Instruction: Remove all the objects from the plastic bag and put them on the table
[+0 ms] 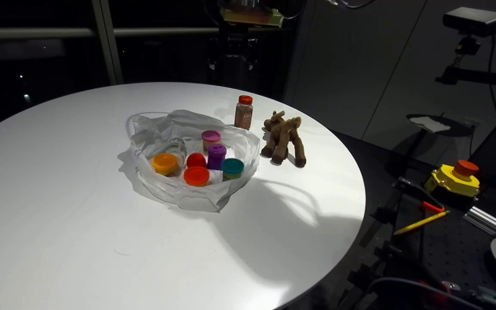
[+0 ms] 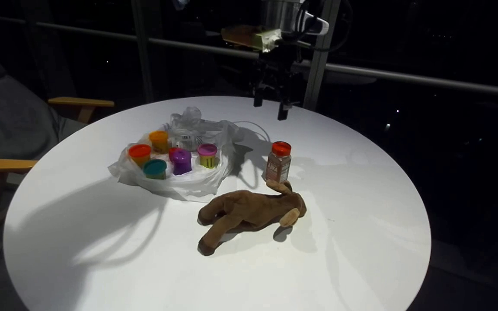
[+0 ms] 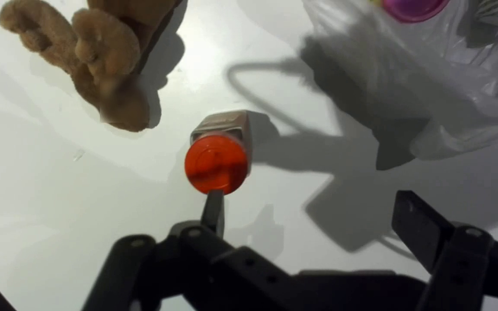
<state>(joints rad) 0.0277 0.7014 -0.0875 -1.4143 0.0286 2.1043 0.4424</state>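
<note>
While upright, bottle (image 2: 278,166) outside bag (image 2: 184,186).

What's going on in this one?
A robot's gripper is partway through emptying the bag onto the table. Right now it hangs open above the table, holding nothing. The bottle stands upright outside the bag, and the toy lies near it on the table. The orange tub, teal tub, pink tub and purple piece are among the things in the bag.
</note>
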